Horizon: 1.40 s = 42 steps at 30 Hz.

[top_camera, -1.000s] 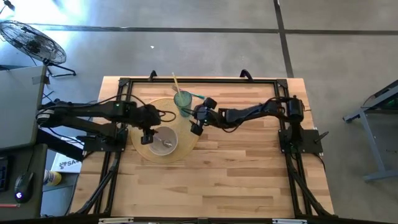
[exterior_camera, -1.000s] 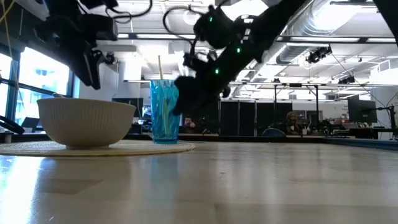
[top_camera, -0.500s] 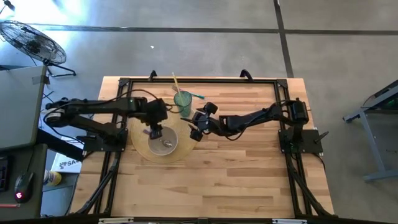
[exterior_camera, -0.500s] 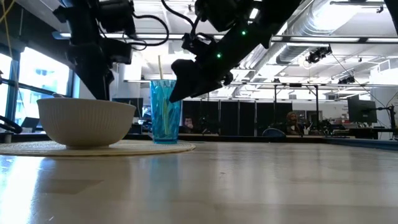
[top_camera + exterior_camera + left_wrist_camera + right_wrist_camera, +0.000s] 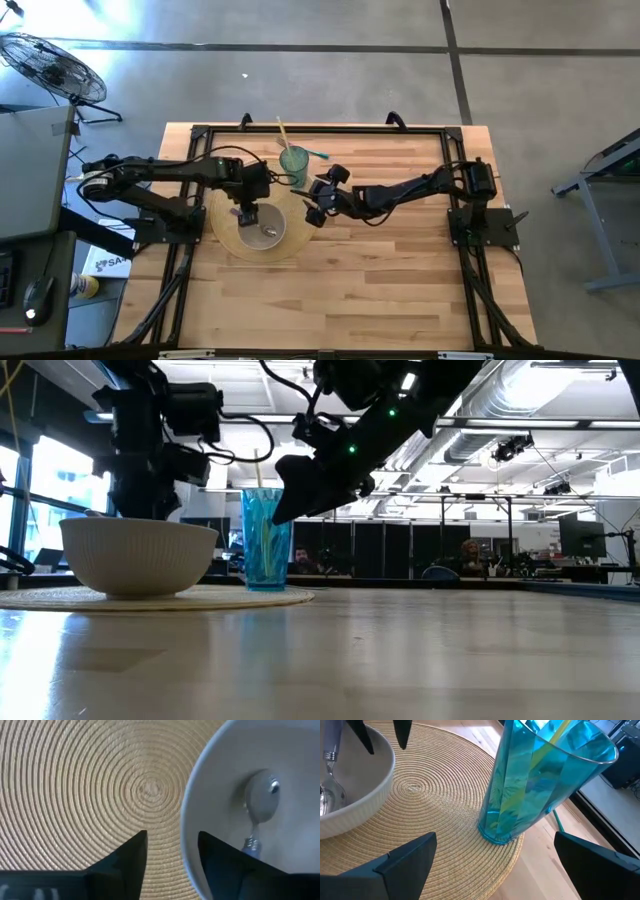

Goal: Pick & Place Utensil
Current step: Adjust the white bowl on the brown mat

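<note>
A metal spoon (image 5: 260, 802) lies inside the white bowl (image 5: 275, 242), its handle leaning up the bowl's wall (image 5: 331, 742). The bowl sits on a round woven mat (image 5: 90, 795). My left gripper (image 5: 172, 837) hangs open over the bowl's rim (image 5: 192, 810), pointing down, with one finger inside the bowl and one outside above the mat; I see no touch. My right gripper (image 5: 315, 205) stands open and empty, slanting down, close to a blue tumbler (image 5: 535, 785) at the mat's far edge.
The tumbler (image 5: 294, 160) holds a pale stick. A teal utensil (image 5: 318, 154) lies on the table just beyond it. Black frame rails (image 5: 320, 130) run along the table's far, left and right sides. Bare wood (image 5: 380, 280) spreads toward the near edge.
My left gripper has sunk. My right gripper has swung a little toward the near edge and then kept still. The spoon, bowl and tumbler have not moved.
</note>
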Tool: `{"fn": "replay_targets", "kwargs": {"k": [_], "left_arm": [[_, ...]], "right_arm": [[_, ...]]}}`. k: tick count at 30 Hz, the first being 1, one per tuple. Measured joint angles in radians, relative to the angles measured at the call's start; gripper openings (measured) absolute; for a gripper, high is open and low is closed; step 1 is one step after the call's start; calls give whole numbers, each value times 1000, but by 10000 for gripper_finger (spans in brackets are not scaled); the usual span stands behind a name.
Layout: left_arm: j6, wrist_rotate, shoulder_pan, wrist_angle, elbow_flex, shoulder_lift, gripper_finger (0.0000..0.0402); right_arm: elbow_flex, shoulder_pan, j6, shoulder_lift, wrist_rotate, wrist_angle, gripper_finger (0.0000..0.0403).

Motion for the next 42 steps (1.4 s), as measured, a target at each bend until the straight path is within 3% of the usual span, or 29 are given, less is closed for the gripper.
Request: {"fn": "replay_targets", "kwargs": {"k": [13, 30, 34, 42], "left_arm": [[-5, 63, 0, 26, -4, 0, 8], [-60, -19, 8, 10, 40, 0, 12], [-42, -23, 78, -21, 68, 0, 13], [27, 83, 271, -10, 69, 1, 13]], "right_arm": [[0, 1, 23, 0, -11, 0, 399], [0, 3, 30, 0, -34, 0, 399], [0, 8, 30, 0, -33, 1, 399], [0, 9, 30, 0, -34, 1, 399]]}}
